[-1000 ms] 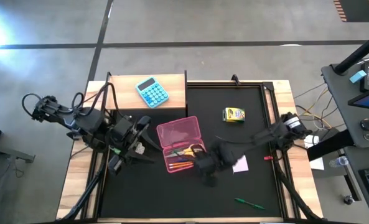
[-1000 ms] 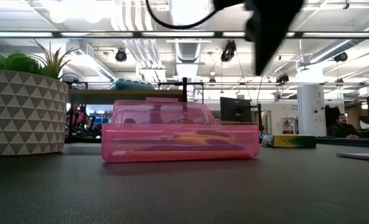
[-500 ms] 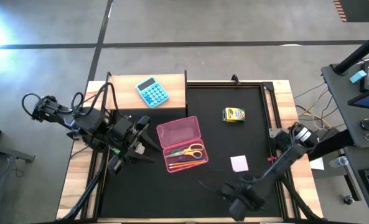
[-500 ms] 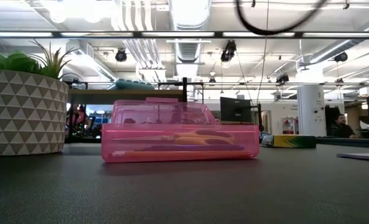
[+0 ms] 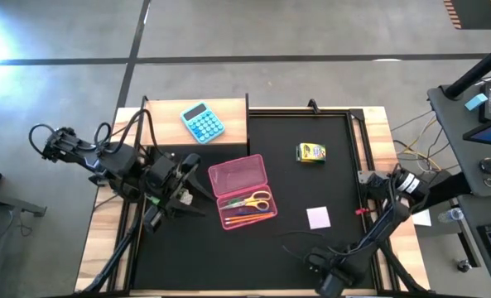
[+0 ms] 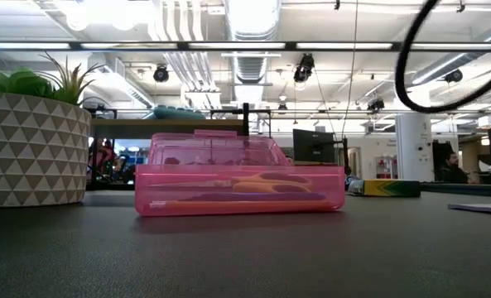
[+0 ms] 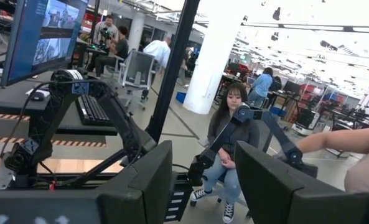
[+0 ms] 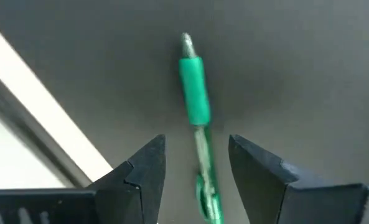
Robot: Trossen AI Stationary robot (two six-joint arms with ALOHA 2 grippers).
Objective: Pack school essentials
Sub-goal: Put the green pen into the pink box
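Two items at least — scissors (image 5: 251,201) and pencils (image 5: 247,218) — already lie in the pink case (image 5: 242,190). My right gripper (image 8: 196,158) hangs spread over the green pen (image 8: 195,102); crayon box (image 5: 310,152) and note pad (image 5: 318,217) wait — my left gripper (image 7: 203,180), released, idles beside the case.

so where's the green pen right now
In the right wrist view the slim green plastic pen lies flat on the black mat, between the open fingers of the right pincer, which the high view places at the table's near edge, right side.

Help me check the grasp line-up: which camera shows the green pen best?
The right wrist view. There the green pen lies on the dark mat between the open fingers of the right claw. In the high view that claw and its arm cover it. The low and left wrist views do not show it.
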